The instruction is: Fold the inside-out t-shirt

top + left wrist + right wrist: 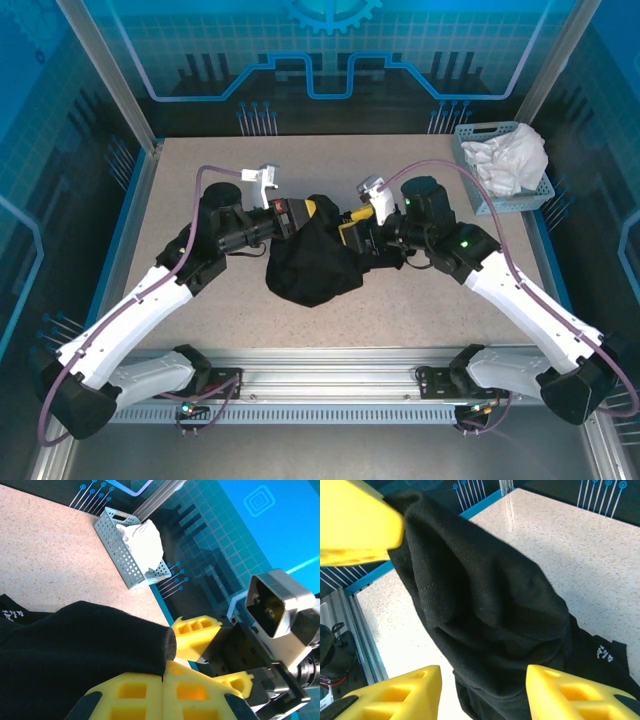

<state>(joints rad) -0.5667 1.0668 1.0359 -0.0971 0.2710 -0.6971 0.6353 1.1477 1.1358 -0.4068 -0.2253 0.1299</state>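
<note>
Two grippers meet over the middle of the tabletop (200, 300), with one black t-shirt (312, 262) between them. The left gripper (303, 212) is clenched on a fold of the t-shirt. In its wrist view the two yellow fingers (135, 692) are pressed together, with the dark cloth coming out between them. The shirt hangs from that grip in a bunched heap, and its lower part rests on the tabletop just below both grippers.

The right gripper (347, 228) faces the left one from the other side of the cloth and is released. Its two yellow fingers (400, 695) stand well apart, and the black fabric drapes across the gap between them without being pinched. One finger of the left gripper shows blurred just above that fabric. A small white print (605, 652) sits on the shirt to the side of the right gripper's fingers.

Well beyond the right gripper, at the tabletop's far corner, stands one perforated grey basket (470, 180). It holds one crumpled white cloth (512, 155).
</note>
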